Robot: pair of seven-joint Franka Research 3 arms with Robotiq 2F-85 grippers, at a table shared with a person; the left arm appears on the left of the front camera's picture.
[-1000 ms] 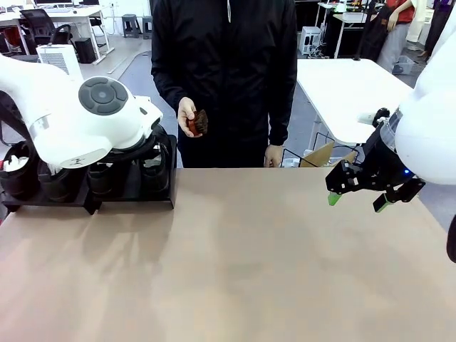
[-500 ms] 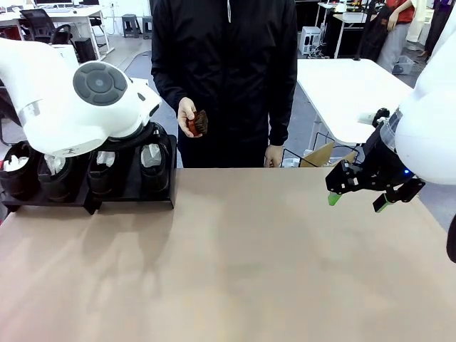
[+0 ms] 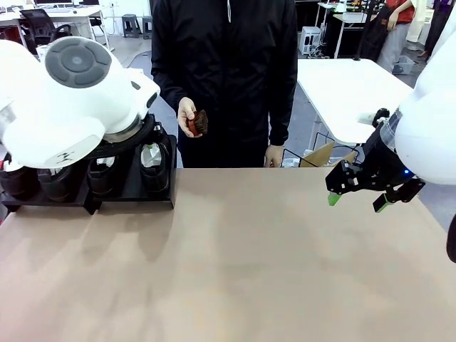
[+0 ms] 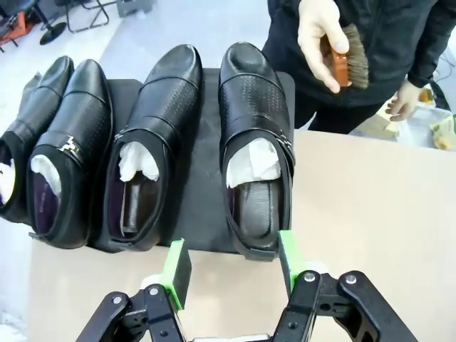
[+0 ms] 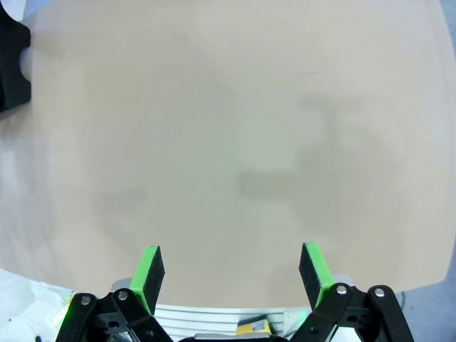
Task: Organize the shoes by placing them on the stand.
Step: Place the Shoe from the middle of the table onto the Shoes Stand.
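Tan table (image 3: 285,263) | shoes (image 4: 255,146) side-by-side on stand (image 4: 204,178), toes toward person

We see a table (image 3: 271,263) with a plain beige top; at its far left corner the black stand (image 4: 203,178) sits directly on it; on the stand four black shoes (image 4: 255,142) lie side by side, toes pointing to the far side, with white paper stuffed inside; the heel of the rightmost shoe reaches past the stand's near edge.

Glossy leather shoes (image 4: 253,142) w/ paper stuffing, matt black stand (image 4: 201,171).
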